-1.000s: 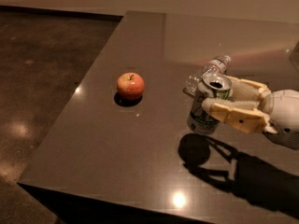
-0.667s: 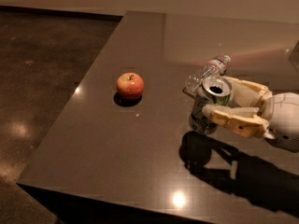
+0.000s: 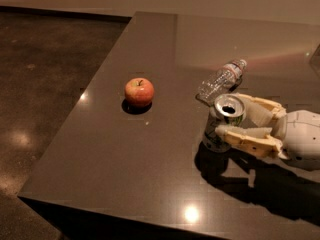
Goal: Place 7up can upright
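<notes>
An apple (image 3: 139, 92) sits left of centre on the dark table (image 3: 140, 179). Right of centre lies a water bottle (image 3: 222, 79). Just below it the 7up can (image 3: 221, 134) stands upright, pinched between my gripper's (image 3: 228, 115) fingers, which reach in from the right.

The scene is dimly lit, in warm tones. A dark shadow is cast on the table (image 3: 125, 174), in front of the can (image 3: 215, 140), by the gripper (image 3: 230, 116) at the can. Lamp glare is reflected nearer than the can; a small shadow is thrown beneath the apple (image 3: 139, 92), to its left.
</notes>
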